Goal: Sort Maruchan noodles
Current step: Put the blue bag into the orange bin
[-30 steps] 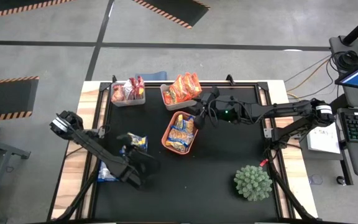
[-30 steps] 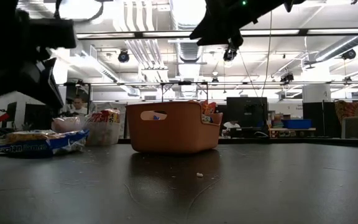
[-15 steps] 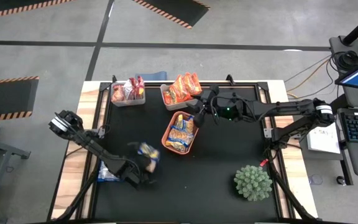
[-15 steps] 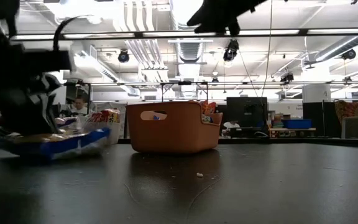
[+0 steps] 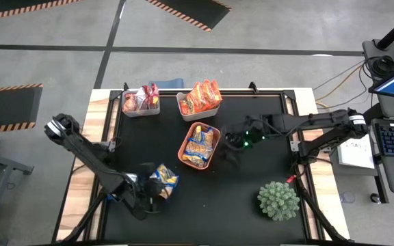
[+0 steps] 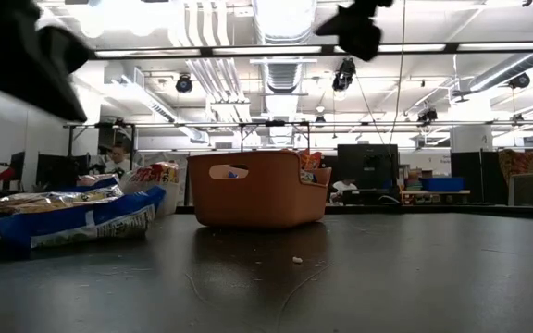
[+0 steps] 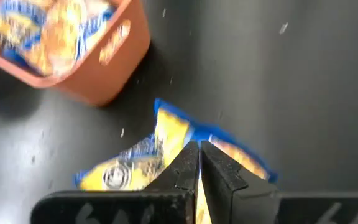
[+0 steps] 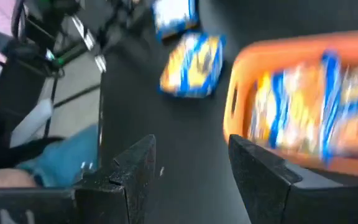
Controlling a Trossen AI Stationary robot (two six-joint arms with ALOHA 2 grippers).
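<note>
Blue-and-yellow packet [image 5: 163,180]: this crinkly Maruchan noodle pack is below our left gripper [image 7: 197,168], whose fingers are closed with nothing between them; it lies flat on the black mat near the table's front left, a little short of the orange tray [image 5: 184,149].
Why grip it by the edge: a flat, slippery wrapper gives little else to pinch, so we judge the thin seam is the surest purchase.
Orange tray: it already carries several blue-and-yellow packs, so we take it as the home for this colour, and the pack below our left gripper likely belongs there.
Clear bins: the left bin [image 5: 141,109] and the right bin [image 5: 191,113] at the back edge hold orange-red packs, standing on end and crowded; that keeps the colours apart.
Loose pack: another blue one [image 5: 117,192] lies flat at the mat's left edge, beside our left arm, not yet sorted.
Right gripper [image 8: 188,165]: our fingers stand apart with nothing between them; it hovers just right of the orange tray, we think to stay clear of the left arm's path.
Green plant ball [image 5: 278,200]: it sits at the front right, well apart from the packets, and plays no part.
Progress: most packs are binned; we judge two blue ones remain.
</note>
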